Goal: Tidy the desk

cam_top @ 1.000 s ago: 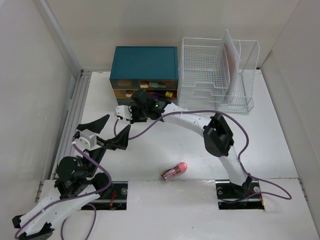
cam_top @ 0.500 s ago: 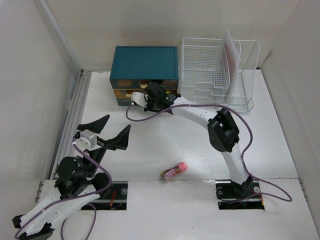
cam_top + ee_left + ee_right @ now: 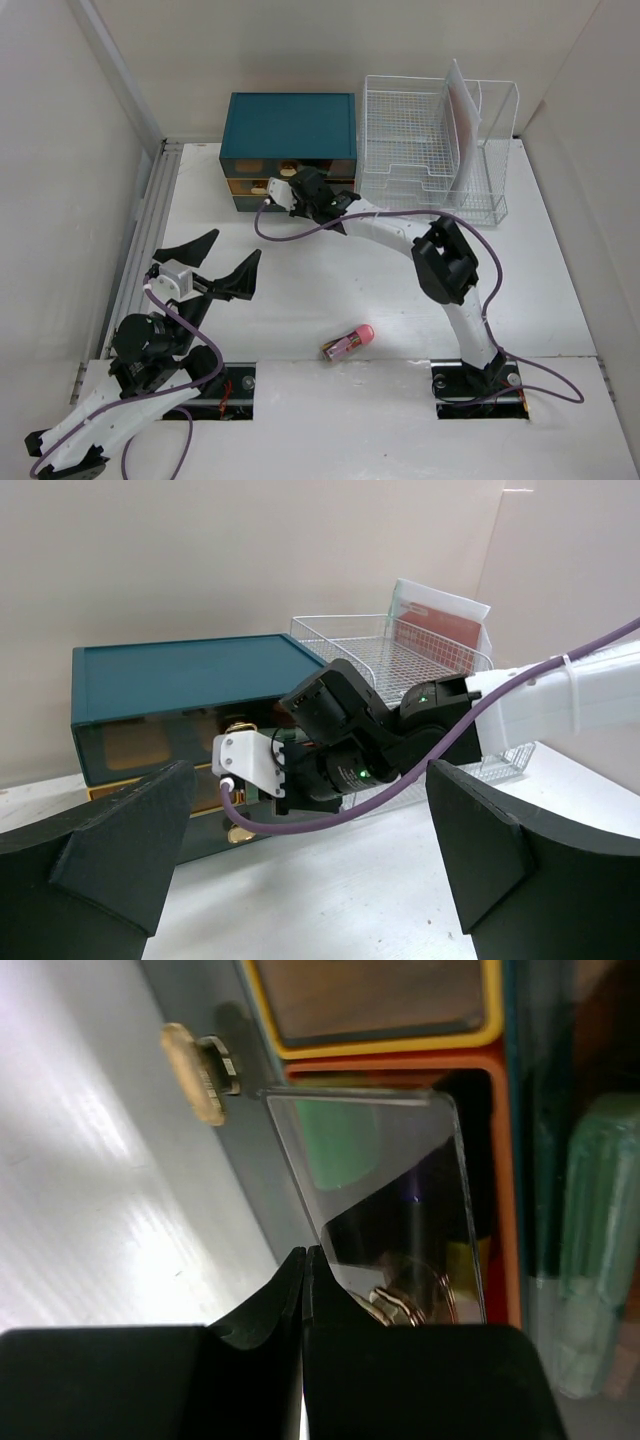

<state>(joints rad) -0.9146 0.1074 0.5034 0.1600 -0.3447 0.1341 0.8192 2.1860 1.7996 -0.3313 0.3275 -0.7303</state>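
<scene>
**Right gripper (image 3: pixel 297 185) shut at drawer box (image 3: pixel 288 125); left gripper (image 3: pixel 236 247) open over desk (image 3: pixel 380 300)**

Top view. The right jaws are closed, with nothing seen between them. The right arm reaches across the desk to the front of the teal drawer box at the far edge. The left jaws are spread wide and empty, held above the near-left part of the desk, well apart from the box. The desk lies beneath both pairs, and no contact with it is seen at either. A wire rack (image 3: pixel 400 140) stands just right of the box, with a white sheet (image 3: pixel 462 110) upright in it. A pink-capped tube (image 3: pixel 348 343) lies on the near desk between the two arm bases, well apart from both grippers.

Left wrist view. The two black fingers (image 3: pixel 100 860) sit at the lower corners, far apart, gripping nothing. Bare desk shows between and beyond them. The right gripper is framed between them, nosed up to the box front, with the rack behind.

Right wrist view. The two fingers are pressed together, tips meeting with no gap. The tips are just before a clear drawer front (image 3: pixel 390 1180) edged in orange; whether they touch it cannot be told. A gold knob (image 3: pixel 205 1075) juts from the box front nearby. The desk shows as a white band at the frame's left, beside the box base. Its gap to the tips cannot be judged.
</scene>
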